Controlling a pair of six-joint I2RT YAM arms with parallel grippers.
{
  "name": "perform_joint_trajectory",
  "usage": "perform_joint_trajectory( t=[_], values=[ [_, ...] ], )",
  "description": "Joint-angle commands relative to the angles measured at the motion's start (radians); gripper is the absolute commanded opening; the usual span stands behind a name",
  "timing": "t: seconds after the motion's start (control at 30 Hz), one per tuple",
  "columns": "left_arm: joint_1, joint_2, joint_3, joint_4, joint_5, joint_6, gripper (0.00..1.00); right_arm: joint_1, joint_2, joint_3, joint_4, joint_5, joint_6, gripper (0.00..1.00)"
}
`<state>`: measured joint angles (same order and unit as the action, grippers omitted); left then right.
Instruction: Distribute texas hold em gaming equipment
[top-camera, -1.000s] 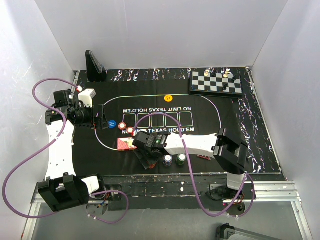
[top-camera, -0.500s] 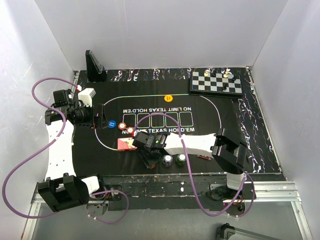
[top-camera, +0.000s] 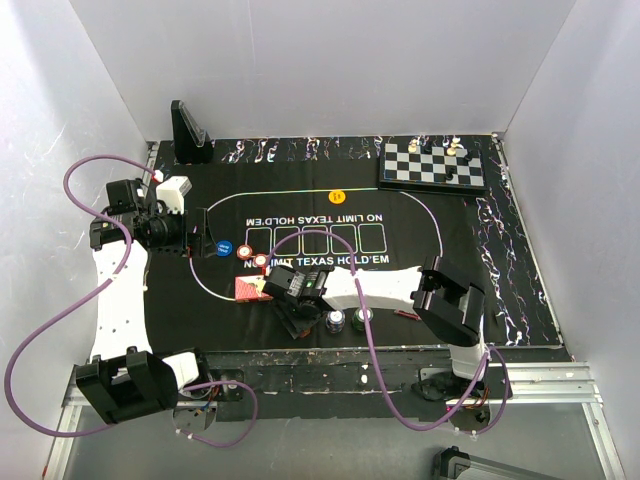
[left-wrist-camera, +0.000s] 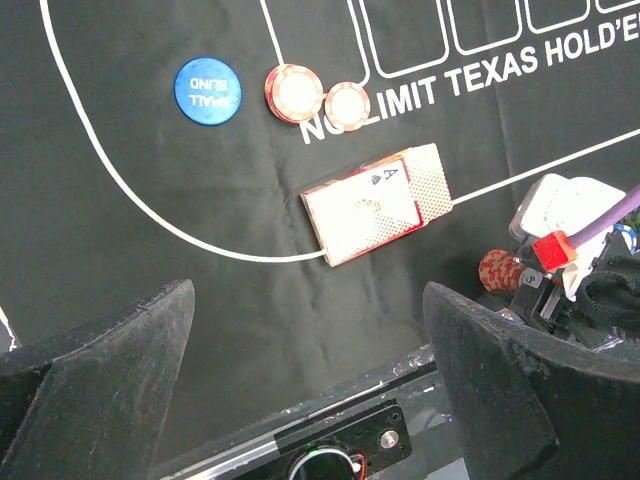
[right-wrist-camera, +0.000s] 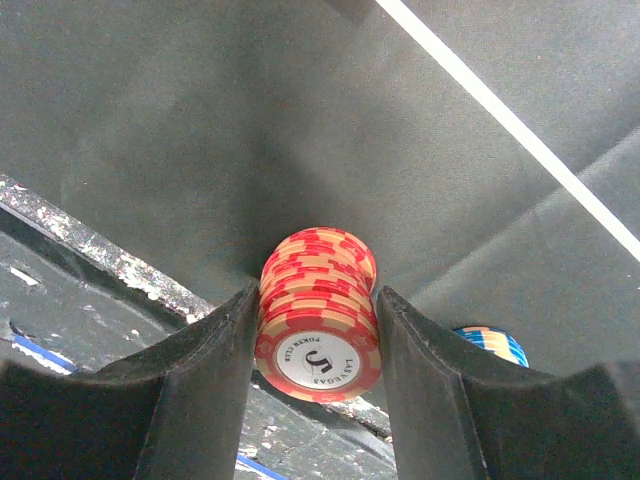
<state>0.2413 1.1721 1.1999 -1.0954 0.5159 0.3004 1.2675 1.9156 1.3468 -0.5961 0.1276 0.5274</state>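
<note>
Within the last second the right pincer (right-wrist-camera: 317, 293) has narrowed onto the stack of red-and-cream poker chips (right-wrist-camera: 318, 350). It grips the stack about half open at the near edge of the black felt mat (right-wrist-camera: 200, 120), beside the deck of red-backed playing cards (left-wrist-camera: 380, 205), so lifting looks possible. The left pincer (left-wrist-camera: 305, 300) hangs wide open and empty.

Black mat (top-camera: 430, 255), chessboard (top-camera: 432, 165) on table (top-camera: 515, 270)

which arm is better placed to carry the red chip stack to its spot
Right. The right hand has its fingers against both sides of the red chip stack, so it looks ready to lift. The left hand is open, holds nothing, and sits apart from that stack.
</note>
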Motion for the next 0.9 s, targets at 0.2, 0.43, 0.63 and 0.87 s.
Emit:
perform_joint_trajectory(
  t=[0.2, 0.43, 0.63, 0.87],
  values=[
    [0.006, -0.037, 0.017, 0.005, 0.021, 0.016, 1.00, 0.001, -0.021, 0.057, -0.021, 0.012, -0.003, 0.58],
    [0.007, -0.040, 0.012, 0.006, 0.022, 0.019, 1.00, 0.004, -0.023, 0.061, -0.024, 0.010, -0.003, 0.56],
    [0.006, -0.037, 0.009, 0.008, 0.027, 0.020, 1.00, 0.004, -0.020, 0.051, -0.019, 0.007, 0.003, 0.48],
    [0.006, -0.037, 0.001, 0.011, 0.032, 0.019, 1.00, 0.004, -0.035, 0.067, -0.033, 0.024, -0.003, 0.28]
  ],
)
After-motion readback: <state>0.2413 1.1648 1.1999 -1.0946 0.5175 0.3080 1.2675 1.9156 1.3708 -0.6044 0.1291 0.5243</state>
